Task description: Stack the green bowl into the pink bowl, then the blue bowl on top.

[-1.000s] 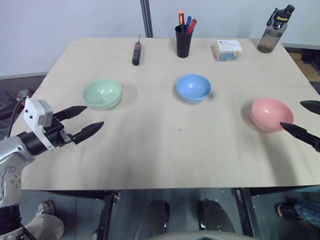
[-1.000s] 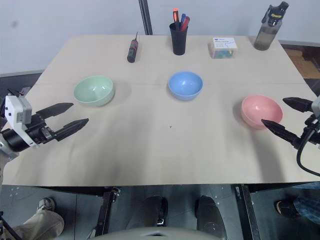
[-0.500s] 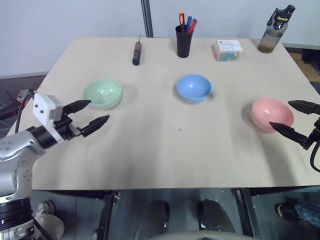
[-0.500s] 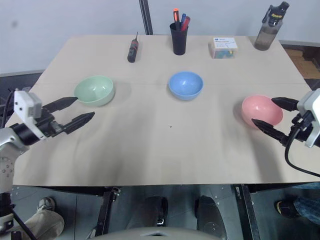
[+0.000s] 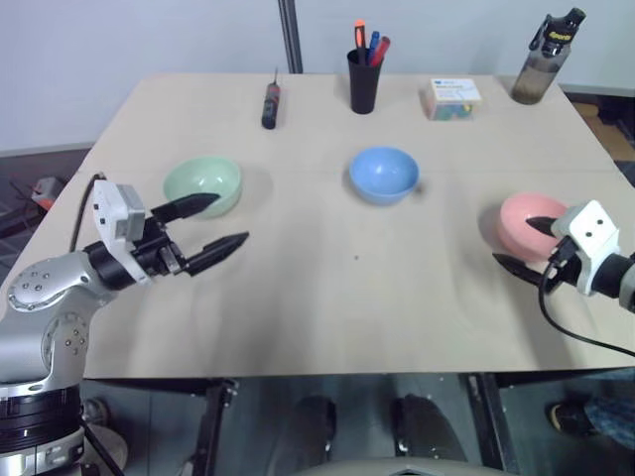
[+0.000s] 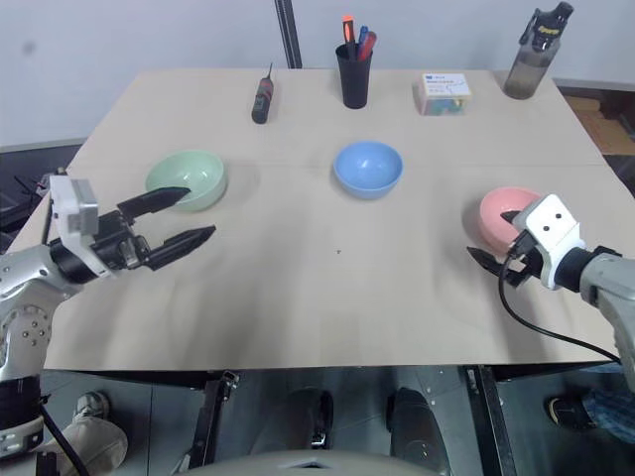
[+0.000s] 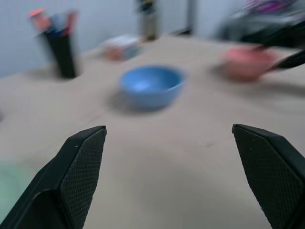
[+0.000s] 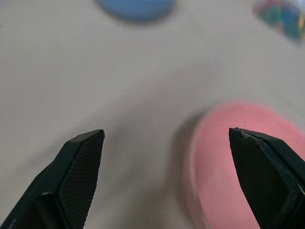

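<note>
Counting three bowls apart on my counter (image 5: 327, 288), green bowl (image 5: 203, 184) left, blue bowl (image 5: 383, 174) middle, pink bowl (image 5: 526, 220) right, with left pincer (image 5: 210, 224) and right pincer (image 6: 491, 236) wide, empty.

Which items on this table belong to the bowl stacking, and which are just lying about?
Job:
pale mint-green plastic bowl
salmon-pink plastic bowl
light sky-blue plastic bowl

Lying about:
black pen cup
dark screwdriver
small card box
drink bottle

No text, label or number is legible on anything on the table (image 5: 327, 297) except "Sports" on the drink bottle.
</note>
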You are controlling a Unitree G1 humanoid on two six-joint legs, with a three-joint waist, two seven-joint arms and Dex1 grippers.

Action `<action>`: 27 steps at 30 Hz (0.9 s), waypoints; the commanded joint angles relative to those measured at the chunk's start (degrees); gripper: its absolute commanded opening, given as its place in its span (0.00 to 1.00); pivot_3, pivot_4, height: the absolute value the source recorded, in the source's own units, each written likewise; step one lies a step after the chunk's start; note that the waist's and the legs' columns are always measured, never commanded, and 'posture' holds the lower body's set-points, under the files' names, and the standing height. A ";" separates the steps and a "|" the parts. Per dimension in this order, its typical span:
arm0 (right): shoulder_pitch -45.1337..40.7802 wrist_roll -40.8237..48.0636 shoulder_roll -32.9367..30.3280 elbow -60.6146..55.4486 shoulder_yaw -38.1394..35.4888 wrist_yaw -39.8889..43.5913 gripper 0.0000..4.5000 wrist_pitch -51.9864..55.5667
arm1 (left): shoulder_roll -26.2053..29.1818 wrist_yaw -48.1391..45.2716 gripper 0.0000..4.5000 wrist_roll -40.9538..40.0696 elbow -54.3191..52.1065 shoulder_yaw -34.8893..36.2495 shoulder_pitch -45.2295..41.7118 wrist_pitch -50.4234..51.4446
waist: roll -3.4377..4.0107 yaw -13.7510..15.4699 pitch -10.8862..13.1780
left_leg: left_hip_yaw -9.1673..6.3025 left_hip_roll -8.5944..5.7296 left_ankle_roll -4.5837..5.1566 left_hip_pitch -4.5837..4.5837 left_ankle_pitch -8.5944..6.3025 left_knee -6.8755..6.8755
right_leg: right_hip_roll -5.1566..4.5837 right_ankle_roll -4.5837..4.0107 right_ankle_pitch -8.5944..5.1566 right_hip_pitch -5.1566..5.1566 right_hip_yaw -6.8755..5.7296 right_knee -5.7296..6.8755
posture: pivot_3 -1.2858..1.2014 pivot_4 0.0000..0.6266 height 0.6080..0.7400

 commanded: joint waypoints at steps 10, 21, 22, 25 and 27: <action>-10.12 -5.39 3.42 9.43 5.62 -2.31 0.20 0.48 | 3.32 -9.46 1.00 -4.89 -7.67 -6.73 -5.73 2.98 | 0.04 -0.05 0.02 | -0.01 -0.03 0.18 -0.06 -0.10 0.00 | 0.06 0.01 0.00 -0.01 -0.03 -0.02 | 0.52 0.24 1.00; -10.71 1.35 7.90 -9.51 10.97 0.88 0.01 7.28 | 1.18 -7.21 1.00 -2.39 -4.21 -6.10 -5.00 0.72 | 0.06 -0.31 0.03 | 0.01 0.08 0.22 -0.05 -0.12 0.01 | 0.24 0.01 0.00 -0.06 0.05 0.02 | 0.52 0.24 1.00; -11.09 2.15 9.65 -12.81 13.92 0.74 0.01 8.52 | 1.06 -7.15 1.00 -1.97 -3.75 -5.92 -4.61 0.30 | 0.06 -0.32 0.03 | 0.00 0.10 0.22 -0.05 -0.12 0.00 | 0.25 0.01 0.00 -0.06 0.04 0.02 | 0.52 0.24 1.00; -12.63 2.55 14.53 -17.13 20.63 -0.48 0.01 11.46 | 0.77 -6.30 1.00 -1.12 -3.31 -5.84 -4.14 -0.48 | 0.06 -0.35 0.04 | 0.00 0.17 0.22 -0.04 -0.12 0.01 | 0.32 0.01 0.00 -0.08 0.05 0.02 | 0.52 0.24 1.00; -14.30 -0.27 18.59 -15.33 25.51 -3.05 0.01 11.38 | 0.35 -4.25 1.00 1.25 -3.42 -6.38 -4.13 -1.78 | 0.04 0.04 0.05 | -0.01 0.13 0.21 -0.08 -0.12 0.03 | 0.28 0.01 0.00 -0.10 0.04 0.02 | 0.52 0.24 1.00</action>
